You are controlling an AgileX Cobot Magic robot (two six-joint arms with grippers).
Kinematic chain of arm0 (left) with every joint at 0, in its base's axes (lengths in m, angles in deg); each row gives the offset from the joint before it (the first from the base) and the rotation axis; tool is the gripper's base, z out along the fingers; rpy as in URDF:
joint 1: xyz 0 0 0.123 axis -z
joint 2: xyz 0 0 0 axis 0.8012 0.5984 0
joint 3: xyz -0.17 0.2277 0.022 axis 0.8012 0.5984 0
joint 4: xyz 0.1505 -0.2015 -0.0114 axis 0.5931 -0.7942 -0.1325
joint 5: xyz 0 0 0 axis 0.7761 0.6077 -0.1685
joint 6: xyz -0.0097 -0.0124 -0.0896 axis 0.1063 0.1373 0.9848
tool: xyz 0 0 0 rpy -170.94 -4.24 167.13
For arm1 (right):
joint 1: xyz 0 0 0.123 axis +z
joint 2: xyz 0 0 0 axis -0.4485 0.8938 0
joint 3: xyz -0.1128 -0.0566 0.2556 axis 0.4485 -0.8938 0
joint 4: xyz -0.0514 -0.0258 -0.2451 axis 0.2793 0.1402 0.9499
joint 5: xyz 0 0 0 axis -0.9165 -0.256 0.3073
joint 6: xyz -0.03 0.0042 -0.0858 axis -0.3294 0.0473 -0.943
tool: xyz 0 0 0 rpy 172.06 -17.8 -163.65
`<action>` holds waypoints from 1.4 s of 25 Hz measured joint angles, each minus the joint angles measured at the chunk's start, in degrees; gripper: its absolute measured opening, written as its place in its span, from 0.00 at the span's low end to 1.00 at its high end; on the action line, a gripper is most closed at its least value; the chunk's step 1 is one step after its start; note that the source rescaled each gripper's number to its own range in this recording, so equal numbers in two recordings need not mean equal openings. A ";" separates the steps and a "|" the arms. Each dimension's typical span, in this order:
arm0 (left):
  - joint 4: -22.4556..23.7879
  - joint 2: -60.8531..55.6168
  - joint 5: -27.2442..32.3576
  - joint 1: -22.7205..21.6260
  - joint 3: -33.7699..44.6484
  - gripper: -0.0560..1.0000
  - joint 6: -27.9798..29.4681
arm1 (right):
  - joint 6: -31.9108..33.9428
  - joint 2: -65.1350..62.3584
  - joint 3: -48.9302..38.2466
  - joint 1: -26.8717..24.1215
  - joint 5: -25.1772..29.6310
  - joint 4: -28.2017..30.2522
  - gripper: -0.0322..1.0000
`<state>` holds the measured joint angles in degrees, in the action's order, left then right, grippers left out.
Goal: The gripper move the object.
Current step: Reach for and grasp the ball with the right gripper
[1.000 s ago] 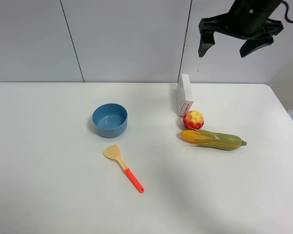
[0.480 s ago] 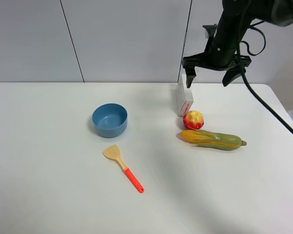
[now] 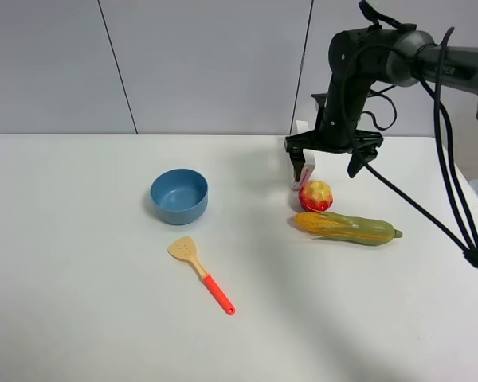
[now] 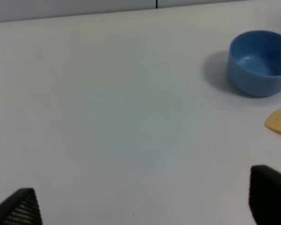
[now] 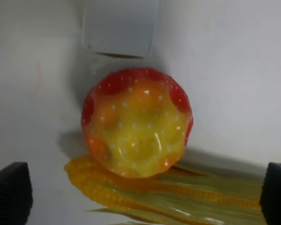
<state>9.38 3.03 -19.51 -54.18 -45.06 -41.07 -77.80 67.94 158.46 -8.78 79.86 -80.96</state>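
Your right gripper hangs spread wide over the object with nothing held. Its two fingers stand either side of the fruit and clear of it. The object lies on the table in the right half, nearer the far edge than the near one. It sits between a white box on its far side and a corn cob on its near side.

The right wrist view looks straight down on the object, centred between the dark fingertips of the right gripper. It shows the dimpled red-and-yellow top, and the corn cob close against it. From high up you cannot tell whether they touch.

Only the left wrist view shows your left gripper, which is wide open and empty. It sits high over bare table, with the blue bowl and the spatula ahead.
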 joint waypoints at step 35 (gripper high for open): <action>0.00 0.00 0.00 0.00 0.00 1.00 0.00 | -2.04 2.67 -11.86 0.18 -18.63 -0.18 0.03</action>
<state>9.38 3.03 -19.51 -54.18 -45.06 -41.07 -79.83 70.61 146.60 -8.60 61.22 -81.14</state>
